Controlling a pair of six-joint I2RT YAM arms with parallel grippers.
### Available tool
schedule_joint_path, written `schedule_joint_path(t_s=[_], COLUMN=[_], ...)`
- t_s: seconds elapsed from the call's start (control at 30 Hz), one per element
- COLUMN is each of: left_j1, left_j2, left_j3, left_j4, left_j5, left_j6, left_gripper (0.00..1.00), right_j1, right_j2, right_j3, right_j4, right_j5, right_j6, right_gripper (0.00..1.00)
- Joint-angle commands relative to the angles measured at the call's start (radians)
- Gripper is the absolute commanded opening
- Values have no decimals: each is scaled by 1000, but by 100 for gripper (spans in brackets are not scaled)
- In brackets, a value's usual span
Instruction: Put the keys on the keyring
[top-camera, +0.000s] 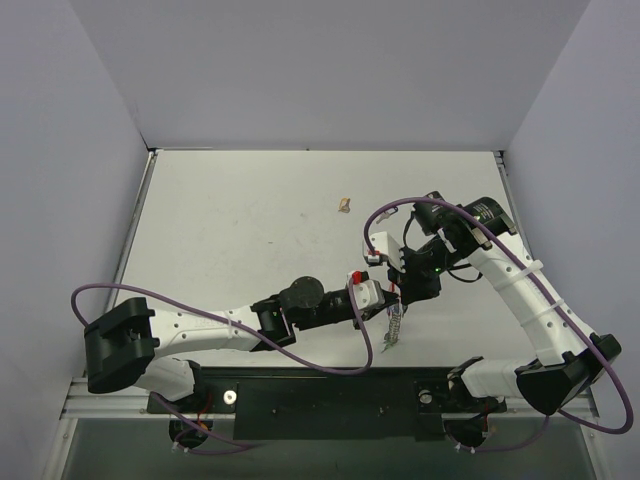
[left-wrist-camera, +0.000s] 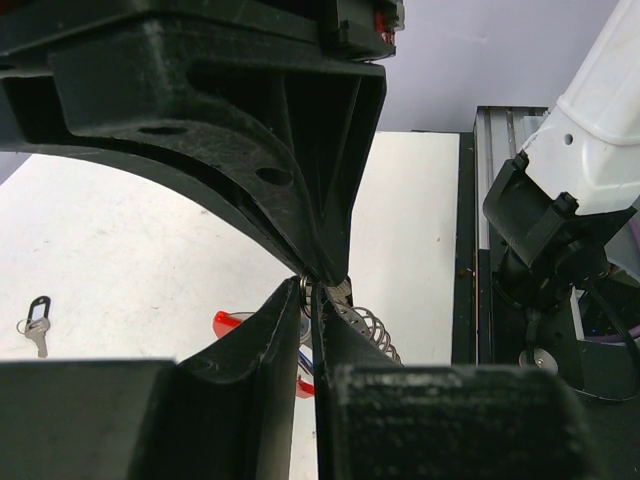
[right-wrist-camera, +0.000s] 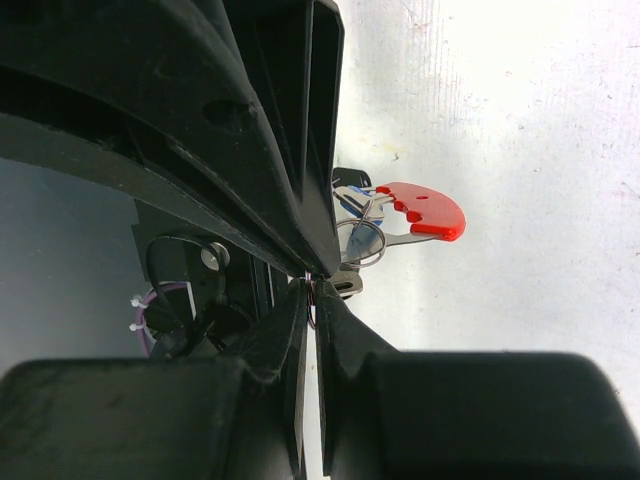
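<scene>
Robotics lab bench: white table, plain grey partition walls, alu mounting rail, purple cabling.

Red-tagged keyring, held up, black-headed key lying flat apart

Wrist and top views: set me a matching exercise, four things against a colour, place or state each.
Things:
1 key
2 keyring
3 scrap
4 right gripper

Descriptions:
A carries a red tag
B shut
C black head, lying flat on the table
D tan, on the table farther from the bases than both arms

Pairs: 1-C, 2-A, 3-D, 4-B
</scene>
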Motion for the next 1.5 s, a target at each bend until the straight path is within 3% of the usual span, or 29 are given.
schedule_joint_path(t_s=[0.0,0.77,0.93,1.03,1.2,1.47], left_j1=[3,3,3,5,6,5], left_j2=[-16,-19,-13,-10,-7,2], left_j3=[42,14,17,28,42,45], left_j4=[4,115,110,80,40,33], left_j5=[19,3,13,19,19,23], left_j6=[4,-54,-53,-42,-33,-41], left_gripper=[20,22,10,8,17,19], right_j1=[-4,-4,-4,-4,-4,-6], right_j2=[-15,-23,-21,-23,-23,-23], right_j3=[22,16,18,18,18,18], right_j4=[-134,-131,-131,-129,-131,-131], right_j5=[-39,-44,-44,-44,-45,-47], right_j6=[-10,-10,-10,-10,-10,-9], right_gripper=[0,0,0,0,0,0])
